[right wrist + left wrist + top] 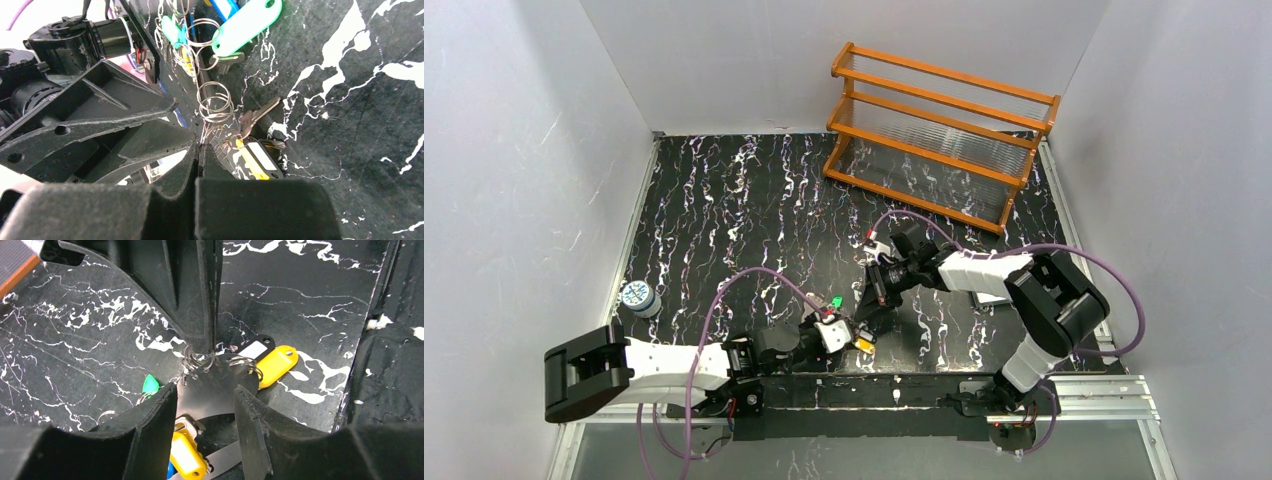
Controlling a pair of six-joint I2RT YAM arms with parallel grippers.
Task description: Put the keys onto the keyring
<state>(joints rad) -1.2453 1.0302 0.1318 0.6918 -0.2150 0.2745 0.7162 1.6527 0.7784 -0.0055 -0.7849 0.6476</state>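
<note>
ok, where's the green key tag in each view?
Top external: green tag mid-table, near the front edge.
Left wrist: low, left of centre, only its tip showing.
Right wrist: top edge, right of centre.
Shared landmark: black white-veined table.

Black marbled tabletop (754, 200), plain white walls (524, 150), wooden rack (939, 125) behind.

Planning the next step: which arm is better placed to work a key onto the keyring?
Right, probably: the right gripper is shut at the small rings, while the left gripper holds the keyring.
</note>
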